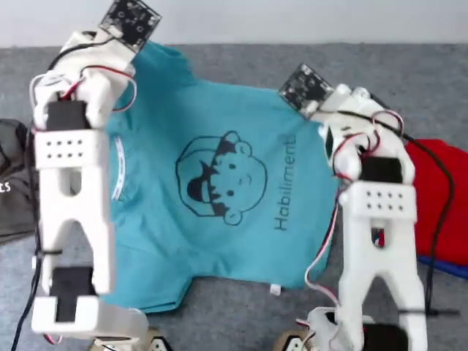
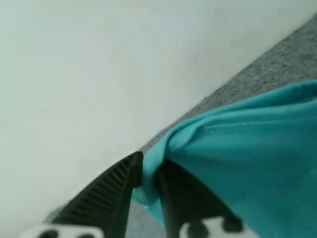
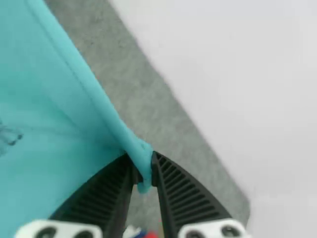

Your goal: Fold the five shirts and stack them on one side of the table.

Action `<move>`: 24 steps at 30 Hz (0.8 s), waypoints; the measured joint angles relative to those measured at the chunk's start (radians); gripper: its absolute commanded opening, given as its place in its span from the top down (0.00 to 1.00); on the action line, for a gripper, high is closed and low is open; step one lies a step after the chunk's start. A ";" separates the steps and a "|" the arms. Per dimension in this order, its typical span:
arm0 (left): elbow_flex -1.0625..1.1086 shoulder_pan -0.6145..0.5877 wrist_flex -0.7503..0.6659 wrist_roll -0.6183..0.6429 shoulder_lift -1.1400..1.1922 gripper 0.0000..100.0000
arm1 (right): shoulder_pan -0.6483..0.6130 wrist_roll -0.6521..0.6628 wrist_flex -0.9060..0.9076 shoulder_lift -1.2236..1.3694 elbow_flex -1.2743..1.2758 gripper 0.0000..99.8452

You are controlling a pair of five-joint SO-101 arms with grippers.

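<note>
One teal shirt (image 1: 219, 190) of thin, soft knit is held up off the table, stretched between the two grippers. It has a dark cartoon face printed on the chest and stitched hems along its edges. Under it the table (image 1: 241, 314) is covered in grey, fuzzy, carpet-like fabric. The left gripper (image 2: 148, 171) has its black ribbed fingers (image 2: 109, 193) pressed together on a bunched fold of the shirt's edge, and the cloth runs from there toward the other arm. The right gripper (image 3: 142, 166) pinches a small tuck of teal hem between its ridged fingers (image 3: 183, 188). Beyond the right arm, on the side away from the shirt, a red garment (image 1: 439, 190) lies on a blue item (image 1: 446, 269). Beyond the left arm sits a dark grey garment (image 1: 13, 186).
</note>
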 measured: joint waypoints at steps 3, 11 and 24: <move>0.000 0.000 -0.107 -0.028 0.083 0.99 | 0.000 0.034 -0.137 0.109 0.002 0.99; 0.000 0.000 -0.250 -0.077 0.163 0.99 | -0.014 0.110 -0.390 0.265 -0.012 0.99; -0.038 -0.015 -0.193 -0.081 0.164 0.99 | -0.078 0.160 -0.397 0.388 -0.172 0.99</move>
